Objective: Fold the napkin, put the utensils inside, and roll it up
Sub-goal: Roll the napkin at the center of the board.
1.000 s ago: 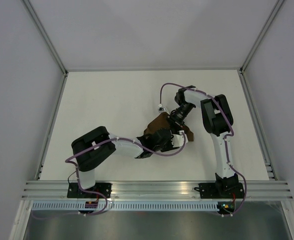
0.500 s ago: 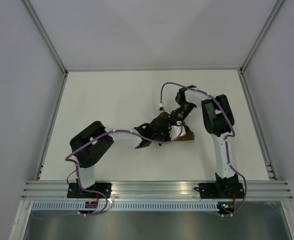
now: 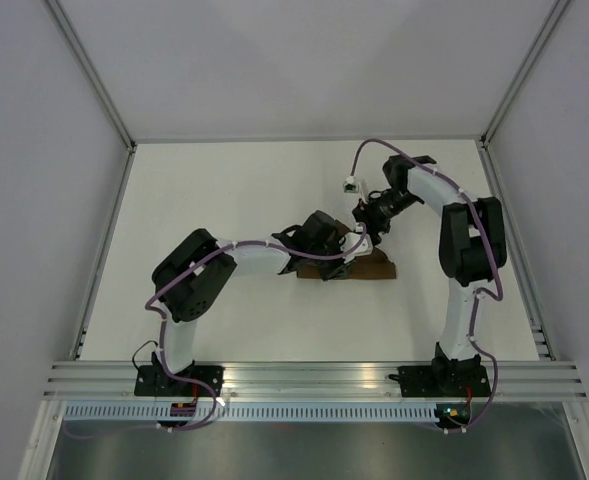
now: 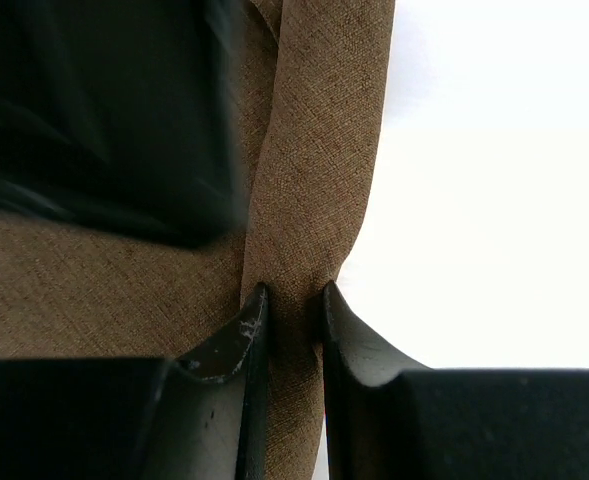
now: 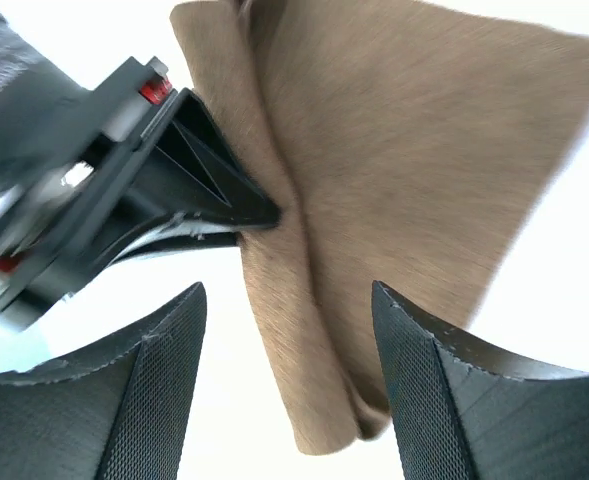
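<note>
Mid-table passage is blocked by the napkin (image 3: 374,268), pinched by the left gripper (image 4: 294,296); the right gripper (image 5: 289,292) is spread just above it. Free room is seen across the table (image 3: 214,190) at left and far side.

Robot lab (white-walled enclosure (image 3: 294,70))

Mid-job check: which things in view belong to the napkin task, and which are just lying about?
Job: napkin, pinched in the left gripper; right gripper, open over it. No utensils show in any view.
Not the job: white table; aluminium rail at its near edge.
</note>
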{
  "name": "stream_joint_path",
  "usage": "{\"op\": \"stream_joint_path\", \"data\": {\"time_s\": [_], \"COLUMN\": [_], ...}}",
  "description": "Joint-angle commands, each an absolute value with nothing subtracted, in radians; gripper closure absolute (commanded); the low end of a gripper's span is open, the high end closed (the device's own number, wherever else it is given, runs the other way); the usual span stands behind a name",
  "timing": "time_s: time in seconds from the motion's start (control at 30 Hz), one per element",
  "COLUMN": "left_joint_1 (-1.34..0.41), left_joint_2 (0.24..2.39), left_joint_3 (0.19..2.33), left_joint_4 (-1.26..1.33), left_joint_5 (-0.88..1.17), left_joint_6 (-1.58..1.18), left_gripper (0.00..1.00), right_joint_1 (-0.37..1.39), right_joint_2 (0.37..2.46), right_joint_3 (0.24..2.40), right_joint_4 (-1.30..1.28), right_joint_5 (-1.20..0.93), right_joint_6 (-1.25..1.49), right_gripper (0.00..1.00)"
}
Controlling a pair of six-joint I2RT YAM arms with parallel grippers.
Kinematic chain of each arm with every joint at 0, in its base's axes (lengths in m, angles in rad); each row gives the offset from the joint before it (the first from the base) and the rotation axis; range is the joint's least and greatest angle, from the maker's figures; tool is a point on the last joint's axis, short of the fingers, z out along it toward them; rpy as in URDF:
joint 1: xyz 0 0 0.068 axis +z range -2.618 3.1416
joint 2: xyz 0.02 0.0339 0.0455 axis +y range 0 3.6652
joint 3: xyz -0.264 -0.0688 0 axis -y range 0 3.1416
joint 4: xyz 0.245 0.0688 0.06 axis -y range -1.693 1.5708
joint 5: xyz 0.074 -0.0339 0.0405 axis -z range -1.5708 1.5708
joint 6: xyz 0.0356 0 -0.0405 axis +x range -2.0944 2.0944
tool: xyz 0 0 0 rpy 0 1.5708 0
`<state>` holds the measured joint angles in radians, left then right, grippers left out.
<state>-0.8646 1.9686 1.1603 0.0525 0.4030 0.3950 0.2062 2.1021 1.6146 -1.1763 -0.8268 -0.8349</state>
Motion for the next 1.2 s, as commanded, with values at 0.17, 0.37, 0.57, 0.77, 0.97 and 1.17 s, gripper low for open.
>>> {"op": "stream_joint_path", "data": {"time_s": [0.17,0.37,0.57,0.77,0.97,1.17], "left_joint_1": [-0.786,-0.723,-0.707,-0.69,-0.68,-0.678], "left_joint_2": [2.14,2.276,2.384,2.448,2.482,2.476], "left_joint_3": [1.247,1.423,1.537,1.612,1.643,1.647], "left_joint_4": [-0.262,-0.44,-0.58,-0.661,-0.692,-0.699], "left_joint_5": [0.708,0.856,0.905,0.943,0.951,0.963], "left_joint_6": [0.284,0.265,0.27,0.258,0.239,0.244], "left_gripper": [0.98,0.98,0.98,0.98,0.98,0.89], "right_joint_1": [0.097,0.104,0.293,0.483,0.595,0.63], "right_joint_2": [1.82,1.521,1.276,1.264,1.319,1.376], "right_joint_3": [1.364,1.01,0.692,0.578,0.548,0.549], "right_joint_4": [-0.814,-0.476,-0.18,-0.052,-0.014,-0.009], "right_joint_5": [-0.902,-0.781,-0.464,-0.28,-0.216,-0.181], "right_joint_6": [-0.718,-0.701,-0.724,-0.739,-0.75,-0.742], "right_gripper": [0.28,0.28,0.26,0.26,0.27,0.54]}}
